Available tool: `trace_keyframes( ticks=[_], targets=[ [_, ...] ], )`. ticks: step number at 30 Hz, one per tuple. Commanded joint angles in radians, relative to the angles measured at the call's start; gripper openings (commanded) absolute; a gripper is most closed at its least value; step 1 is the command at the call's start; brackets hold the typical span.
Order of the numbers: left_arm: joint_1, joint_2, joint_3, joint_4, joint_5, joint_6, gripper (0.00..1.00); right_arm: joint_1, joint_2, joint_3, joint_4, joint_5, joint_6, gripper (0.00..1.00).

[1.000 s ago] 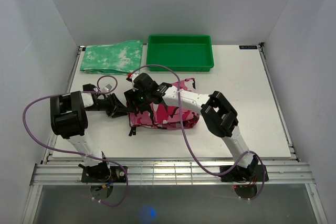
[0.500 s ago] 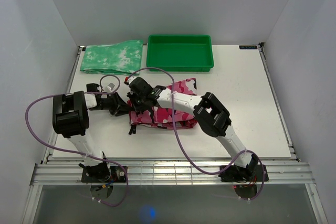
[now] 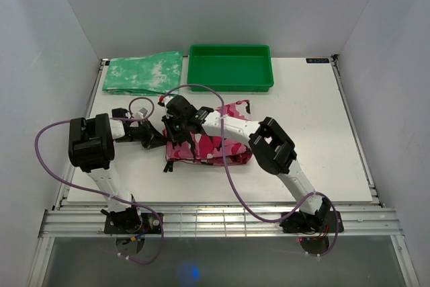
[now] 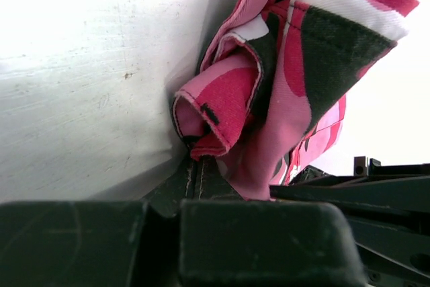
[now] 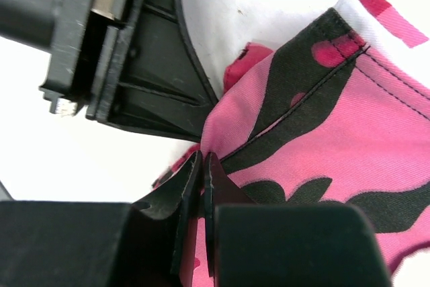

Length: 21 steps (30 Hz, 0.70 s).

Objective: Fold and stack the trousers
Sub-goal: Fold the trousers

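The trousers point(image 3: 218, 142), in pink, white and black camouflage print, lie folded in a bundle on the white table, left of centre. Both grippers meet at the bundle's left end. My left gripper point(image 3: 159, 140) comes in from the left, and its jaws are shut on a rolled pink hem point(image 4: 209, 117) of the trousers point(image 4: 316, 52). My right gripper point(image 3: 177, 132) reaches over from the right. Its fingers point(image 5: 191, 179) are pressed together with the pink cloth point(image 5: 322, 132) pinched between them. In the right wrist view the left gripper's black body point(image 5: 134, 65) sits just beyond the pinch.
A green tray point(image 3: 230, 87) stands at the back centre. A mottled green-and-white folded cloth point(image 3: 143, 72) lies at the back left. Purple cables point(image 3: 195, 87) loop over both arms. The table's near edge meets a metal rail point(image 3: 222, 221).
Both grippers have closed on the trousers' left end. The right gripper first shifted slightly left and forward, and the left gripper drew in towards the bundle.
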Motion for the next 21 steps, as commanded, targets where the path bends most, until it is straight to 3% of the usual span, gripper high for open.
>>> trace_keyframes(
  ticks=[1,15,21],
  targets=[
    [-0.02,0.04,-0.012,0.006,-0.129,0.039,0.0,0.014,-0.044,0.067,0.071,-0.062,0.037,0.08],
    [-0.022,0.029,-0.009,-0.011,-0.146,0.044,0.02,0.009,0.022,0.079,0.091,-0.045,0.051,0.08],
    [0.059,0.0,0.107,-0.201,-0.257,0.139,0.4,-0.017,0.056,0.024,0.124,-0.08,0.043,0.08]
  ],
)
